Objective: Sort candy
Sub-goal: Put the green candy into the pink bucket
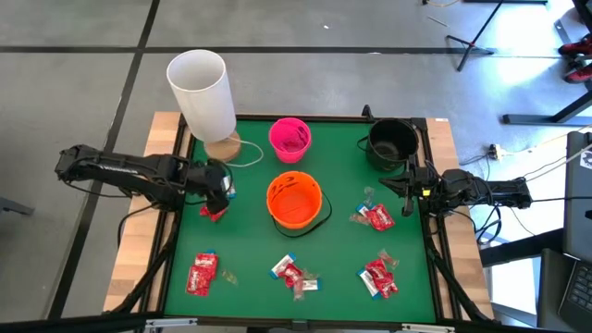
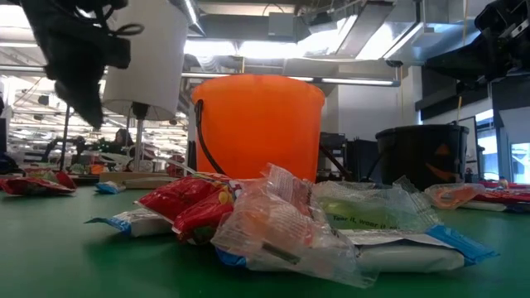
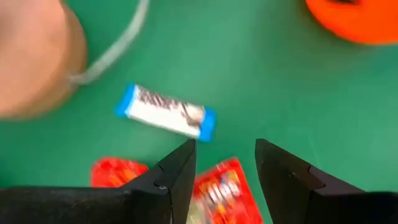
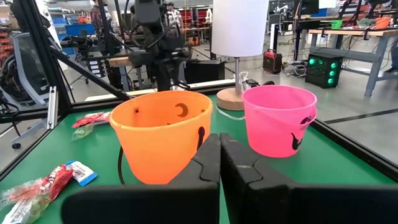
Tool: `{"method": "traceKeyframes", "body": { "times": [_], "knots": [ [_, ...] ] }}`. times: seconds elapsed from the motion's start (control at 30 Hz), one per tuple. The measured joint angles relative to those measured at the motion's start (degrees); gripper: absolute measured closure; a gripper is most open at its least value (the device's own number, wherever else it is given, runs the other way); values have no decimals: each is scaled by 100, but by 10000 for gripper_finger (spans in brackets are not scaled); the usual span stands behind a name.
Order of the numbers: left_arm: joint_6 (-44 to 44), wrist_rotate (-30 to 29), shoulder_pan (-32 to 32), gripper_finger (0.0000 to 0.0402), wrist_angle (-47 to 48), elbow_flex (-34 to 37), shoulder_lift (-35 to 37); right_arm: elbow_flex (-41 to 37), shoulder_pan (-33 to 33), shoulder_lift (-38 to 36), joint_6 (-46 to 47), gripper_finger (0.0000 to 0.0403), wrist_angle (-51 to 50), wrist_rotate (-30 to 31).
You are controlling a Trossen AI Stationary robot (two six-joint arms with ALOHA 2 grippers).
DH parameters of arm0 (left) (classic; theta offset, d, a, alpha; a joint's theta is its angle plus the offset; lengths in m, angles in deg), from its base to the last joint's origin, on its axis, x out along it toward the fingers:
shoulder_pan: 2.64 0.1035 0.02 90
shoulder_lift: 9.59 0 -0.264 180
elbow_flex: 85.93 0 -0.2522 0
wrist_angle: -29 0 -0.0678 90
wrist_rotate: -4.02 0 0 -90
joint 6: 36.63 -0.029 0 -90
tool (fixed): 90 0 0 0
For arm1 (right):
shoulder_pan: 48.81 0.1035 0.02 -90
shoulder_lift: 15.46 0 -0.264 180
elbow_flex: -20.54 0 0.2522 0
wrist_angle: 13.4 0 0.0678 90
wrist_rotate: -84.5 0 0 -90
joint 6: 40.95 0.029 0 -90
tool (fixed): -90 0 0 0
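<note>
From above, the left gripper [image 1: 218, 196] hangs over red candy [image 1: 213, 212] at the green table's [image 1: 342, 277] left side, near the orange bucket [image 1: 295, 200]; more candy lies scattered along the front. The left wrist view shows its fingers [image 3: 177, 174] spread around a red wrapper. The right gripper [image 4: 219, 163], pressed together and empty, waits at the right edge.

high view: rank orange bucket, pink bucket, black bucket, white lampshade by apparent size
1. white lampshade, though it stands taller and nearer the camera, so its lead is unsure
2. orange bucket
3. black bucket
4. pink bucket
</note>
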Motion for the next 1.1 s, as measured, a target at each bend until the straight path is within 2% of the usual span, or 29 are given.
{"method": "traceKeyframes", "body": {
  "times": [0.1,0.3,0.6,0.8,0.97,1.1],
  "knots": [
    [246,131,0,246,260,20,-7,-1,1,-1,-1,402,1,1],
    [1453,146,2,246,1183,26,-7,1,1,1,-2,402,1,1],
    [1699,175,-15,246,1018,26,-46,-1,2,0,-2,402,1,1],
    [1747,223,-275,246,977,45,-113,1,2,-1,-2,402,1,0],
    [1983,535,-446,246,597,434,-345,0,2,0,-2,402,-1,0],
    [2141,522,-545,246,369,661,-543,-1,2,1,-2,402,-1,0]
  ]
}}
